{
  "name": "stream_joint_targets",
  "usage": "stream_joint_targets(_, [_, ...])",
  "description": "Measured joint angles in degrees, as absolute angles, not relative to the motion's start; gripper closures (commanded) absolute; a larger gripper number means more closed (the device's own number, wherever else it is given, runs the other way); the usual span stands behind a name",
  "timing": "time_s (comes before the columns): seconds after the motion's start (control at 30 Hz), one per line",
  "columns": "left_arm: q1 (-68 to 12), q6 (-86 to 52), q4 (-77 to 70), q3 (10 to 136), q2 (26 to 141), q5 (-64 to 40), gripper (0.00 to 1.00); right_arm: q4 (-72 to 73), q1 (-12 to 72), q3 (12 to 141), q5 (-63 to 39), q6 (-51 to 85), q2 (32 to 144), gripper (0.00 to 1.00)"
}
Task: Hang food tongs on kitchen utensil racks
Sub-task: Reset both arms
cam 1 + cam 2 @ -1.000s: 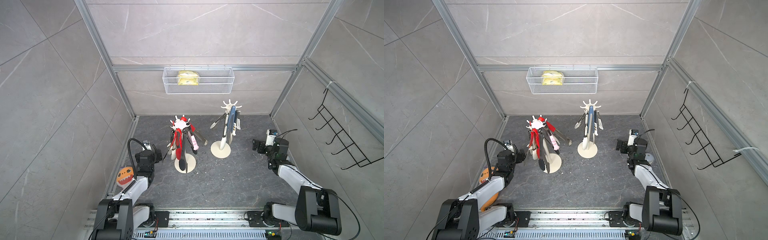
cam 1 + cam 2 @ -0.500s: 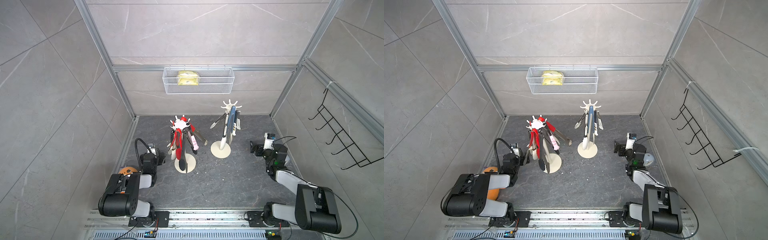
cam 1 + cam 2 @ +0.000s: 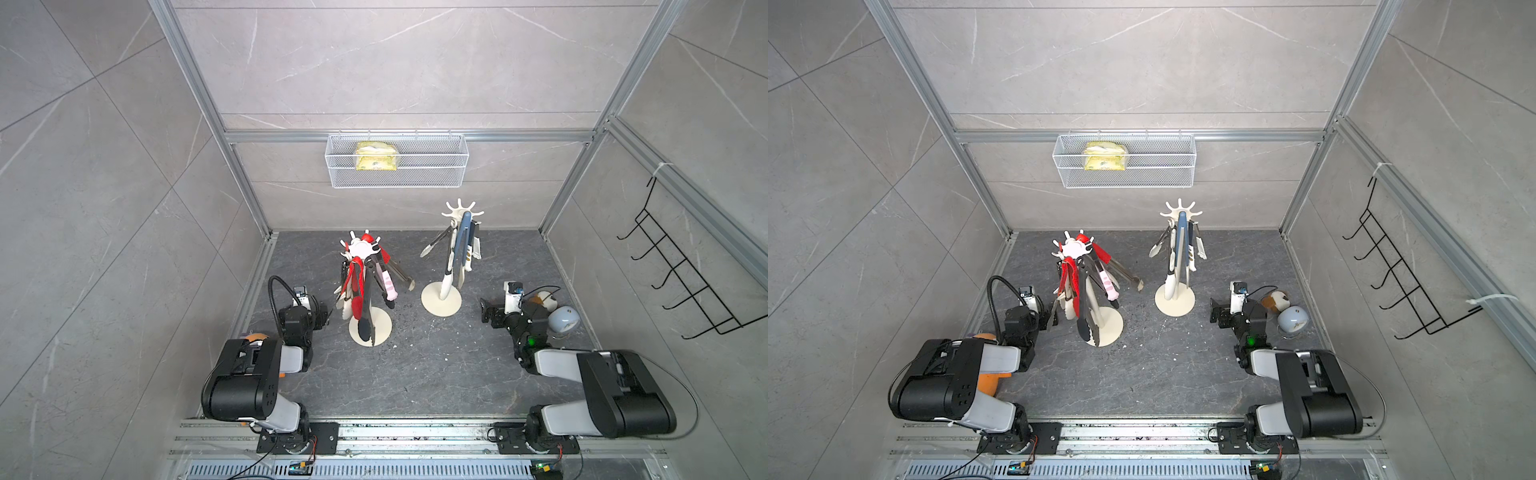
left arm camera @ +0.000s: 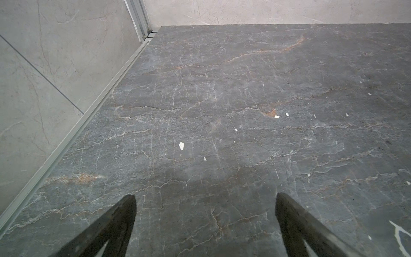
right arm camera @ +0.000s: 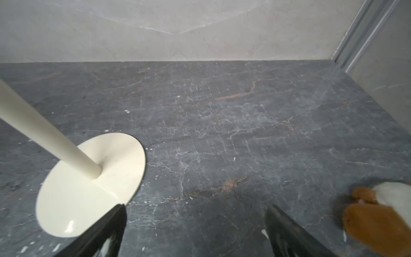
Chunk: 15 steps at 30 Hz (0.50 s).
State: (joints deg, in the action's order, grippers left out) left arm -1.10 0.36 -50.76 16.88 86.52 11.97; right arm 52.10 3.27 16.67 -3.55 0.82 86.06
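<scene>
Two cream utensil racks stand on the dark stone floor in both top views. Several food tongs (image 3: 361,291) with red, black and pink tips hang on the left rack (image 3: 360,249). Blue-grey, cream and bare metal tongs (image 3: 459,245) hang on the right rack (image 3: 458,212). My left gripper (image 3: 326,316) sits low beside the left rack's base, open and empty, over bare floor in the left wrist view (image 4: 205,200). My right gripper (image 3: 487,313) is open and empty to the right of the right rack's base (image 5: 89,184), fingers spread (image 5: 195,209).
A wire basket (image 3: 397,166) holding a yellow packet hangs on the back wall. A black wire hook rack (image 3: 681,282) is on the right wall. A brown-white plush (image 3: 543,298) and a grey-blue round thing (image 3: 563,321) lie behind my right wrist. An orange toy (image 3: 986,380) sits under my left arm.
Both arms have lowered their grippers, the right one also moving left toward the right rack, elbows raised, with the wrists now low near the racks. Both grippers stay open and empty. The tongs have not moved.
</scene>
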Motion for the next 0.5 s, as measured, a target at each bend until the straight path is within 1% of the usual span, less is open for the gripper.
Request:
stream_joint_targets(0.17, [-0.9,0.2,-50.7,17.5,86.5,12.3,0.0,52.1,3.5,18.0,-0.3,0.8,87.6,0.0])
stream_joint_targets(0.5, [-0.1,-0.1,-49.9,18.0,86.6,11.7,0.0,53.5,3.6,18.8,1.1,0.8,87.7,0.0])
